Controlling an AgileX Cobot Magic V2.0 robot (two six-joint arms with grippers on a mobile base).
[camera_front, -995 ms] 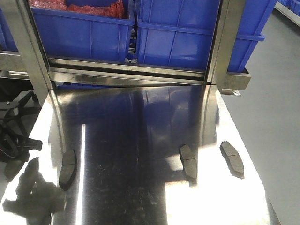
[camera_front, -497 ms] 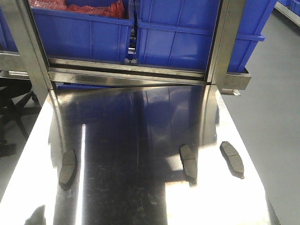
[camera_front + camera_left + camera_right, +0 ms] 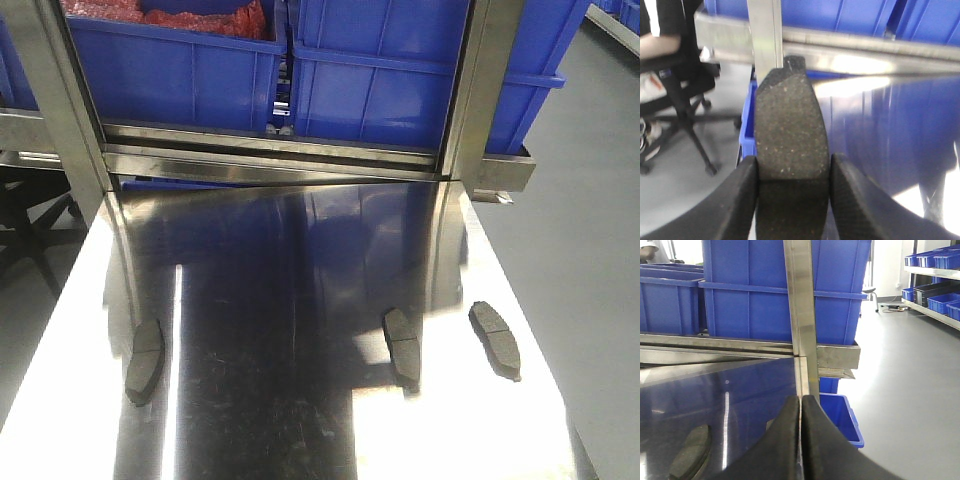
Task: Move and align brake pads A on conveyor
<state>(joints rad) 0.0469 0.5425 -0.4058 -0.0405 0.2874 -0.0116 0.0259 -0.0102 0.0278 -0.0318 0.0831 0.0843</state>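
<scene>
Three dark grey brake pads lie on the shiny steel table (image 3: 280,290): one at the left (image 3: 143,360), one right of centre (image 3: 403,345) and one near the right edge (image 3: 496,340). My left gripper (image 3: 792,165) is shut on a fourth brake pad (image 3: 790,115), friction face up, held above the table's left edge. My right gripper (image 3: 801,401) is shut and empty, above the table's right edge; a pad (image 3: 690,452) lies to its left. Neither gripper shows in the front view. The conveyor is this steel table.
Blue bins (image 3: 380,70) sit on a steel rack behind the table, with upright steel posts at the left (image 3: 60,110) and right (image 3: 470,90). A seated person on an office chair (image 3: 670,75) is left of the table. A blue bin (image 3: 840,420) stands on the floor at the right.
The dark left arm that showed at the front view's lower left has moved out of that view. The three pads on the table have not moved.
</scene>
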